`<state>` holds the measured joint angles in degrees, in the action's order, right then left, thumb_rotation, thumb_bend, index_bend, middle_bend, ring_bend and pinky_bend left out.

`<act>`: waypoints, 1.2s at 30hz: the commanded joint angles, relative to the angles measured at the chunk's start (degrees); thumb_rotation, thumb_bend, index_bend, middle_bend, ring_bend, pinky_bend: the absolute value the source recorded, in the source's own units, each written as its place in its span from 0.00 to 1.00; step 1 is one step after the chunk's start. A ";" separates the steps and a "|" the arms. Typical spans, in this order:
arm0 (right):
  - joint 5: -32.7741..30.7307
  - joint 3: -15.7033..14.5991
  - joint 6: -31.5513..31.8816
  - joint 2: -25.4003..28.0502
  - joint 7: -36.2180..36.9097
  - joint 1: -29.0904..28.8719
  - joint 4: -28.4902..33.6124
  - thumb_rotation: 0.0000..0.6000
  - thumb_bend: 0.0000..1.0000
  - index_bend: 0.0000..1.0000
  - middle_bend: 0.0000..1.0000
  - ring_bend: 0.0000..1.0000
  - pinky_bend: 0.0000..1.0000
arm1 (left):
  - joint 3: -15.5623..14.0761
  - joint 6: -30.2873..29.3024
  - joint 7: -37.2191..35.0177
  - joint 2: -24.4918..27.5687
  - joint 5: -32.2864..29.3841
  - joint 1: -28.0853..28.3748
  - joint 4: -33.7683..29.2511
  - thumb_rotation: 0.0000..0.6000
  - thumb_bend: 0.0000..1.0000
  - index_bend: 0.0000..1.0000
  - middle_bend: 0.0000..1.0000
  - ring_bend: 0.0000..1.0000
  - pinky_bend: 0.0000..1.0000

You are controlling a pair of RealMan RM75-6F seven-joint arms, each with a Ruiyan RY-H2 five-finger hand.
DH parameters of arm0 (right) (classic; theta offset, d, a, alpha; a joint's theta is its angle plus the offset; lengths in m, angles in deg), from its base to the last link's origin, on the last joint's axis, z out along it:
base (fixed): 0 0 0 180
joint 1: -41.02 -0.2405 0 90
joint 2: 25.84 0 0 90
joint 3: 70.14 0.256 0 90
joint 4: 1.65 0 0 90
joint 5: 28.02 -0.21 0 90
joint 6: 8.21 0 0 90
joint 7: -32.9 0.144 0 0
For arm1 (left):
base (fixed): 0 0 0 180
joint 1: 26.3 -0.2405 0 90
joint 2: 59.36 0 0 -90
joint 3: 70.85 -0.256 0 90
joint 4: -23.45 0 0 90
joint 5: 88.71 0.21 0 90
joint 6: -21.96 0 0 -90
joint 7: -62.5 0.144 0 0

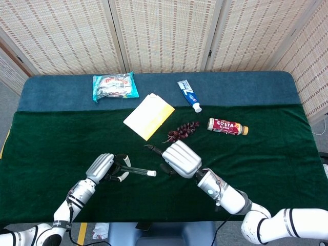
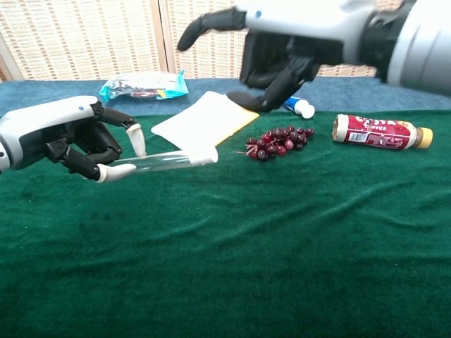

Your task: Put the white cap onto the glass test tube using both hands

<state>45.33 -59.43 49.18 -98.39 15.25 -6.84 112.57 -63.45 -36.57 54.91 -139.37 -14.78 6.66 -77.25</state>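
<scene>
Above the green cloth [image 2: 296, 246] the left hand [image 2: 63, 137] pinches the tube [image 2: 158, 162] level, cap [image 2: 206, 156] already on its end; the right hand [image 2: 282, 49] hangs near, fingers spread, holding nothing.

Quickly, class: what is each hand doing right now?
Left hand: holding the glass test tube, white cap on its end.
Right hand: open, holding nothing.

Even, bright indoor light falls from above in both views, leaving only faint, soft shadows on the green worktop [image 1: 61, 138]. The right hand [image 2: 282, 53], near the chest camera, is motion-blurred at its fingers [image 2: 201, 24]. No glare; the far screens stay sharp
</scene>
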 commanded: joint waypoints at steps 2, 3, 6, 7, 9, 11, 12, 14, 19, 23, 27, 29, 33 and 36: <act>2.13 -0.55 2.88 3.57 1.21 2.75 1.85 1.00 0.53 0.14 1.00 1.00 1.00 | -0.12 -0.52 7.13 -1.03 -2.78 0.43 2.38 1.00 0.56 0.66 0.95 0.92 0.86; 2.51 -0.74 3.38 4.18 1.32 3.27 1.95 1.00 0.53 0.14 1.00 1.00 1.00 | -0.13 -0.66 8.64 -1.66 -3.52 0.53 3.09 1.00 0.56 0.66 0.95 0.92 0.86; 3.79 -1.51 5.09 5.92 1.34 5.04 2.01 1.00 0.53 0.14 1.00 1.00 1.00 | -0.33 -1.23 13.65 -3.95 -5.53 0.91 5.61 1.00 0.56 0.66 0.95 0.92 0.86; 4.19 -1.88 5.55 6.55 1.52 5.70 2.08 1.00 0.53 0.14 1.00 1.00 1.00 | -0.26 -1.47 14.98 -4.89 -6.25 1.01 6.44 1.00 0.56 0.66 0.95 0.92 0.86; 4.76 -2.42 6.12 7.44 1.90 6.65 2.05 1.00 0.53 0.14 1.00 1.00 1.00 | -0.11 -1.42 16.25 -6.14 -7.37 1.20 7.54 1.00 0.56 0.66 0.95 0.92 0.86; 5.23 -3.00 6.75 8.28 2.32 7.72 1.74 1.00 0.53 0.14 1.00 1.00 1.00 | -0.07 -1.05 17.52 -7.43 -8.43 1.53 8.78 1.00 0.56 0.66 0.95 0.92 0.86; 5.35 -3.23 6.96 8.59 2.59 8.16 1.54 1.00 0.53 0.14 1.00 1.00 1.00 | -0.02 -1.06 18.09 -8.03 -8.71 1.66 9.39 1.00 0.56 0.66 0.95 0.92 0.86; 5.56 -3.66 7.33 9.15 3.50 9.08 1.07 1.00 0.53 0.14 1.00 1.00 1.00 | 0.26 -1.24 19.05 -9.52 -9.39 1.91 10.83 1.00 0.56 0.66 0.95 0.92 0.86; 6.35 -4.39 8.10 10.18 5.16 10.91 -0.04 1.00 0.53 0.14 1.00 1.00 1.00 | 1.13 -0.92 20.62 -11.80 -11.39 2.52 13.21 1.00 0.56 0.65 0.95 0.92 0.86; 6.74 -4.64 8.62 10.87 6.27 12.09 -0.59 1.00 0.53 0.14 1.00 1.00 1.00 | 1.13 -0.19 22.39 -11.67 -13.13 2.74 12.82 1.00 0.56 0.55 0.95 0.92 0.86; 6.82 -4.67 8.82 11.05 7.56 13.00 -1.24 1.00 0.53 0.14 1.00 1.00 1.00 | 0.85 0.86 23.66 -11.21 -14.68 2.95 12.28 1.00 0.56 0.46 0.95 0.91 0.86; 6.94 -4.76 8.88 11.12 7.88 13.39 -1.59 1.00 0.53 0.14 1.00 1.00 1.00 | 0.78 0.94 24.10 -11.09 -15.04 2.97 12.19 1.00 0.56 0.42 0.95 0.91 0.86; 6.99 -5.22 9.55 11.61 7.97 14.71 -2.65 1.00 0.53 0.12 1.00 1.00 1.00 | 0.48 1.45 25.00 -8.94 -15.72 2.91 10.27 1.00 0.55 0.23 0.94 0.89 0.86; 7.24 -6.09 10.85 12.11 8.58 16.56 -3.98 1.00 0.53 0.11 0.99 1.00 0.99 | 0.45 0.19 24.27 -5.66 -14.69 1.91 7.30 1.00 0.55 0.11 0.86 0.83 0.85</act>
<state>52.43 -65.10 59.39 -86.58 23.51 9.00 109.18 -62.91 -35.59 79.53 -146.81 -30.10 9.21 -68.29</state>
